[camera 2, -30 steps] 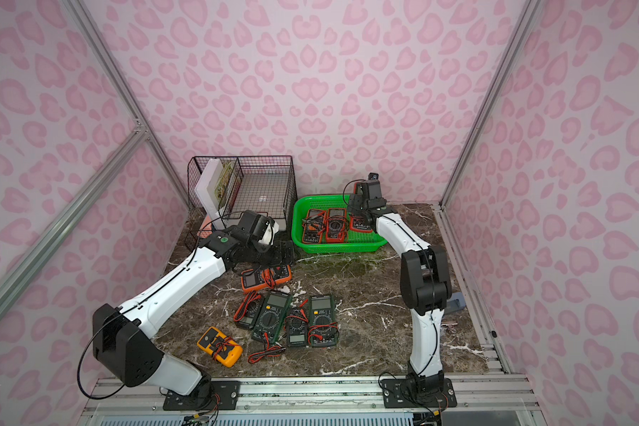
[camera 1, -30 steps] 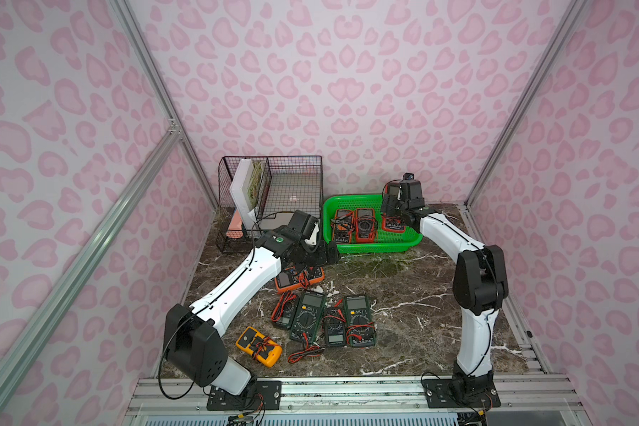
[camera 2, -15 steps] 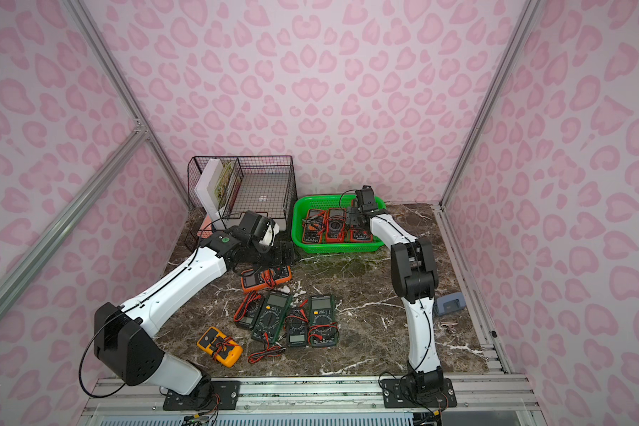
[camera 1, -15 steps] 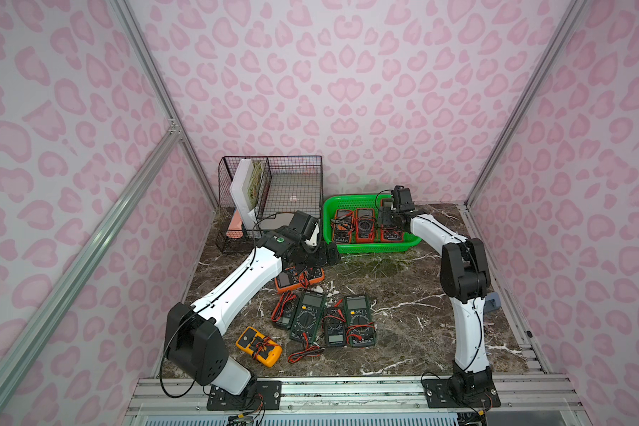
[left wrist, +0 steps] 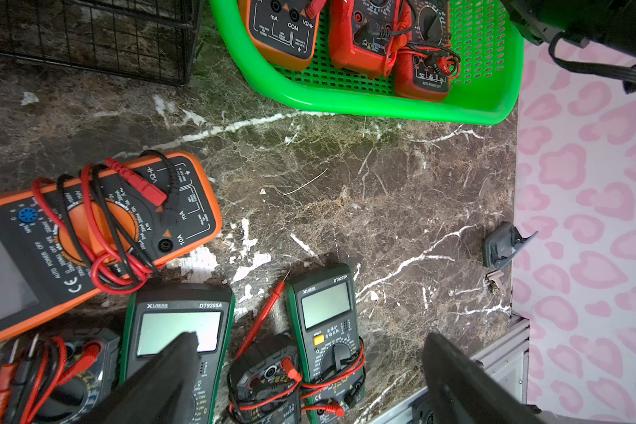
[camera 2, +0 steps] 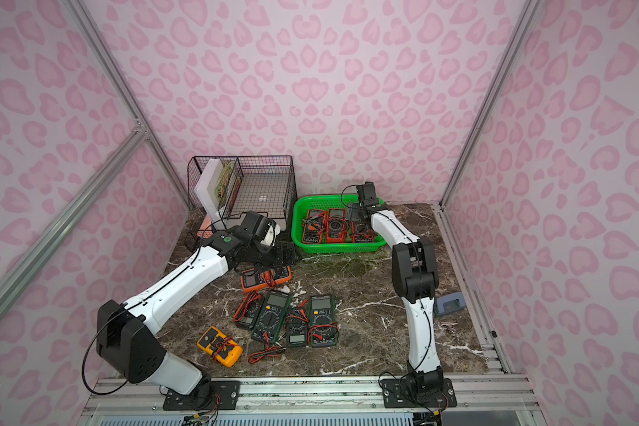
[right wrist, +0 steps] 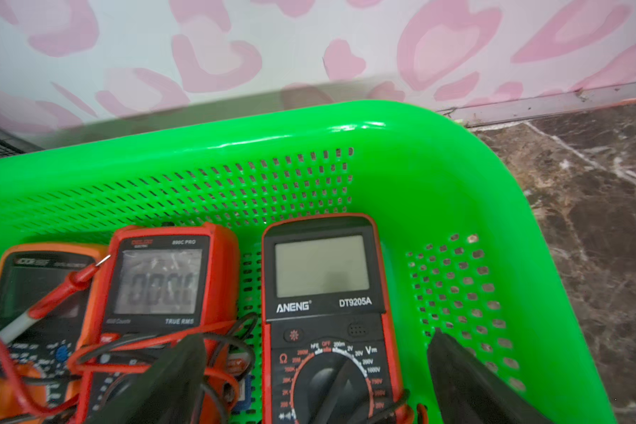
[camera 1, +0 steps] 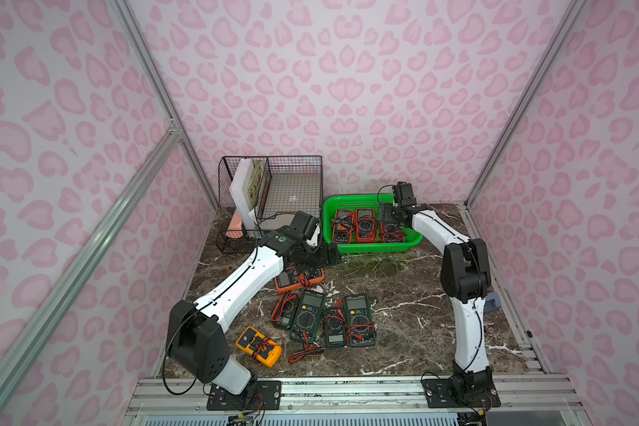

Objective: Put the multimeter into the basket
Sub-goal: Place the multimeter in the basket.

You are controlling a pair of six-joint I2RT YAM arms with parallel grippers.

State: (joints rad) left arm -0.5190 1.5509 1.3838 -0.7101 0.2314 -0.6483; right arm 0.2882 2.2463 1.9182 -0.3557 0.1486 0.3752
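The green basket [camera 1: 371, 249] [camera 2: 338, 249] stands at the back of the marble table and holds three multimeters. My right gripper [right wrist: 314, 337] [camera 1: 388, 215] hangs open just over its right end. The fingers stand either side of a red-and-black multimeter [right wrist: 324, 312] [camera 1: 391, 232] that lies flat, and they do not touch it. My left gripper [left wrist: 309, 337] [camera 1: 325, 256] is open and empty, well above the table in front of the basket's left end. Just before it lies an orange multimeter [left wrist: 89, 227] [camera 1: 299, 278], wrapped in its leads.
Several more multimeters lie in the table's middle: green ones [camera 1: 307, 317] [camera 1: 358, 321], small dark ones, and a yellow one [camera 1: 259, 346] near my left arm's base. A black wire organiser [camera 1: 273, 199] stands left of the basket. A blue-grey object [camera 1: 491, 302] sits at the right edge.
My right gripper came down at the basket's right end, its jaws spread wide, and the red-and-black multimeter now lies in the basket. My left arm has barely moved.
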